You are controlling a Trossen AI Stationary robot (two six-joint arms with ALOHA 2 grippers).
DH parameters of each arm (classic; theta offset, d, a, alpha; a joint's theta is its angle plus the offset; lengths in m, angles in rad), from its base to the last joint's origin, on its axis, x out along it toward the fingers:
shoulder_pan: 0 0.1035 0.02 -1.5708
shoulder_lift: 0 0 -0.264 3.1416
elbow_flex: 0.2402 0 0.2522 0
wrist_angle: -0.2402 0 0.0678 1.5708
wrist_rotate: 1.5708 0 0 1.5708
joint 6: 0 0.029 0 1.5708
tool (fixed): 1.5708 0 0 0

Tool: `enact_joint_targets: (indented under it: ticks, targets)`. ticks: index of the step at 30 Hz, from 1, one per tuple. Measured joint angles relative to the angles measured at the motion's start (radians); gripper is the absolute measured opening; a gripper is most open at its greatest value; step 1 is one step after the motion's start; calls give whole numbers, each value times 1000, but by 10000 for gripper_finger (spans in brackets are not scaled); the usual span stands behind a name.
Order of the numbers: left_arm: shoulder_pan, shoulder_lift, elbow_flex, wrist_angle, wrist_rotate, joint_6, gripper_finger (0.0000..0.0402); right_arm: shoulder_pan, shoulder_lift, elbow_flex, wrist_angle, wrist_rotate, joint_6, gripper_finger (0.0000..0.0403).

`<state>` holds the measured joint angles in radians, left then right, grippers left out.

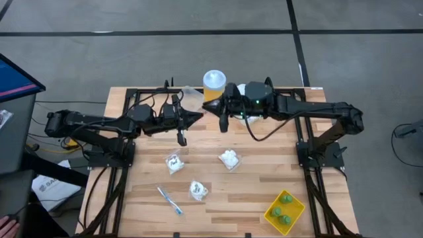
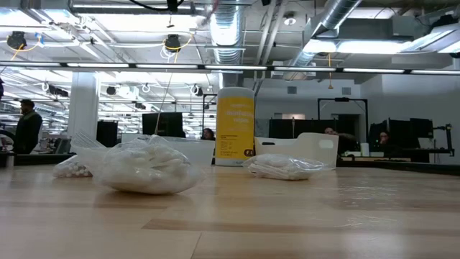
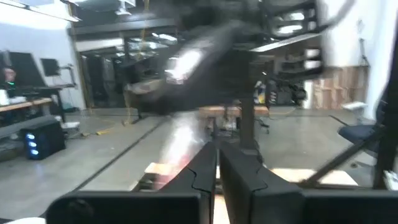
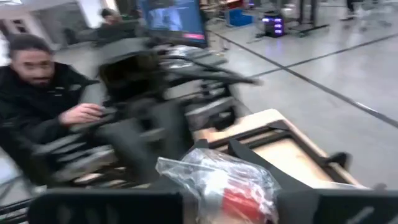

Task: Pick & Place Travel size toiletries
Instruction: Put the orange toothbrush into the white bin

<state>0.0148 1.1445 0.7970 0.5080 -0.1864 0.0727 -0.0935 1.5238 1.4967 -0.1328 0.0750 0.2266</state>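
Judging by the table (image 1: 218, 201), you have three green bottles (image 1: 283, 206) binned; right gripper (image 4: 214, 177) clamps a packet (image 4: 217, 180), left gripper (image 3: 217, 171) seems closed empty; three packets (image 1: 229, 158) and one stick (image 1: 169, 199) remain.

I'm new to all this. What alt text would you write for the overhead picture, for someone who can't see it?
Two dark robot arms meet at the far side of a wooden table, the left gripper and right gripper near a yellow jar. Nearer lie three clear packets, a blue-white stick and a yellow tray with three green bottles.
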Motion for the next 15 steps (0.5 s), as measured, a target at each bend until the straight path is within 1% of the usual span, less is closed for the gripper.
enact_joint_targets:
  ticks: [3, 6, 9, 13, 15]
  targets:
    - [-4, -32, 0, -63, 9, -2, 37, -46, -9, -1, -28, 9, 6, 60]
    - [-4, -78, 0, -187, 2, -2, 70, -106, -24, 1, -78, 9, 8, 58]
    - [-3, -129, 0, -337, -9, -18, 104, -186, -34, 1, -201, 22, 9, 49]
    - [-3, -167, -1, -537, -16, -107, 143, -317, -24, -1, -426, 70, 13, 44]
    - [-3, -171, 0, -587, -16, -149, 158, -373, 5, 1, -481, 77, 13, 48]
